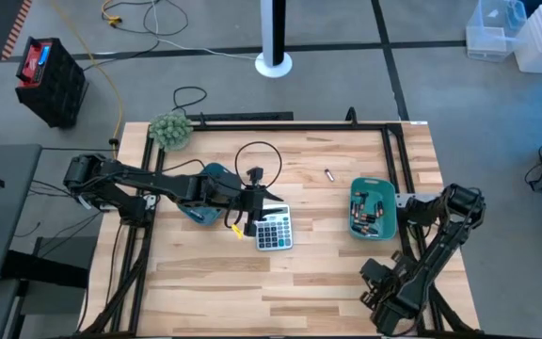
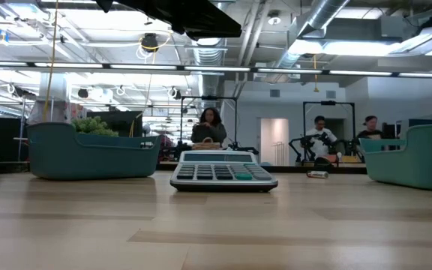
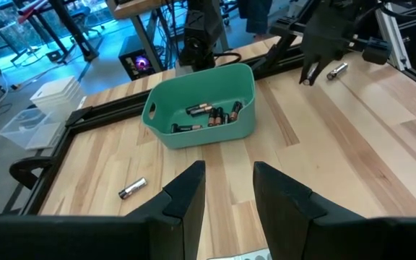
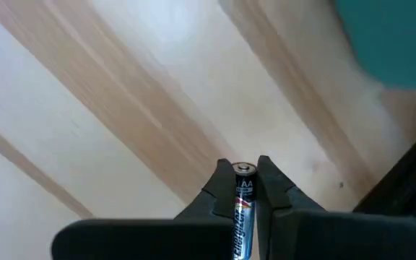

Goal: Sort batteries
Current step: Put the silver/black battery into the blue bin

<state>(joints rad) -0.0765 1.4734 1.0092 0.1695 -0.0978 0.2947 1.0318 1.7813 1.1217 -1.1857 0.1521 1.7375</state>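
The AA battery [image 4: 243, 209] is pinched between the two fingers of the right gripper [image 4: 243, 189]. It is a small, hard, smooth metal stick, light to lift but slippery, so it could slide or roll away. The fingers squeeze it on its round sides, which is the best place to hold it. Its long way runs across the fingers, and one end faces up between the tips, over the bare wood of the table [image 4: 121, 108] near its right edge.

Close by sits the right teal tray [image 1: 372, 209] with more batteries inside (they lie every which way). One loose battery [image 1: 328, 173] lies on the wood nearer the far edge, slanted. It is probably the same kind, but it looks too tiny to be sure.

The left gripper [image 3: 228, 189] hangs by the grey calculator [image 1: 273, 229] in the middle of the table, fingers apart with nothing between them. Another teal tray [image 1: 210, 182] sits under that arm.
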